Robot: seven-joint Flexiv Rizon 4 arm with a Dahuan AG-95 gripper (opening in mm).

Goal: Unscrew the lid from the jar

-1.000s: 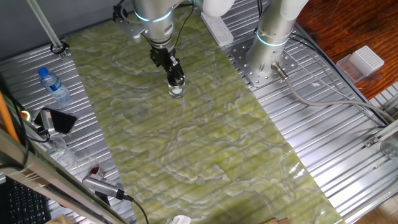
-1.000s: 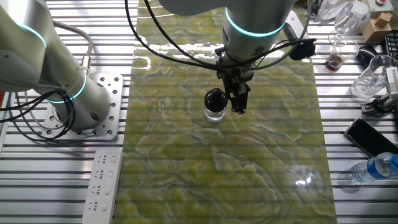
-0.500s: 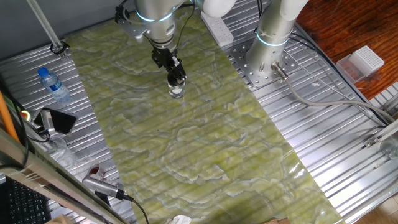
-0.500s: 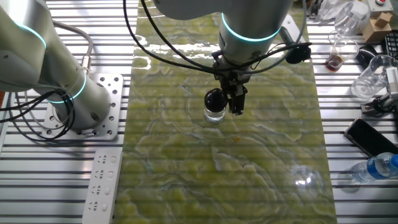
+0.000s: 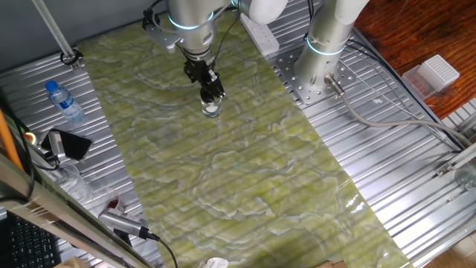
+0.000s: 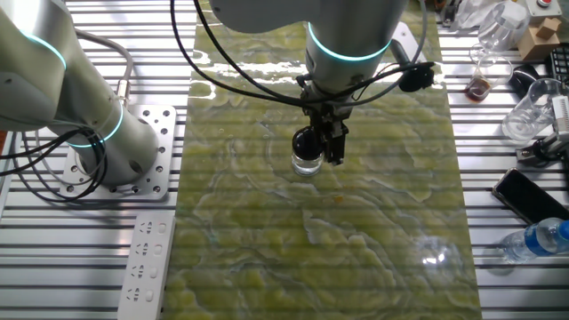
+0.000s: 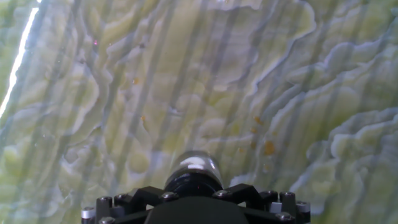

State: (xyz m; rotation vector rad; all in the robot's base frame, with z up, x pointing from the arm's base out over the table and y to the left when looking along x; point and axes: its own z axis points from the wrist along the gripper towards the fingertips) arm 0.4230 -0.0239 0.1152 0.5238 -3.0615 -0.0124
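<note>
The jar (image 6: 307,164) stands upright on the green-veined mat (image 6: 356,249) that covers the tabletop (image 5: 416,171), toward the far end of the mat from one fixed view, with the black lid (image 6: 306,141) on top of it. The tool (image 6: 328,149) hangs straight down over the jar, its fingers beside and partly in front of the lid in the other fixed view; the hand view shows the lid (image 7: 193,181) centred just below the tool's body, but the fingertips themselves are hidden, so I cannot tell whether they are pinching the lid or spread around it. The step in hand looks like gripping or turning the lid. The next move likely calls for a firm pinch on the lid's rim, rotation about the vertical axis, and care that the unrestrained jar does not spin with it.
</note>
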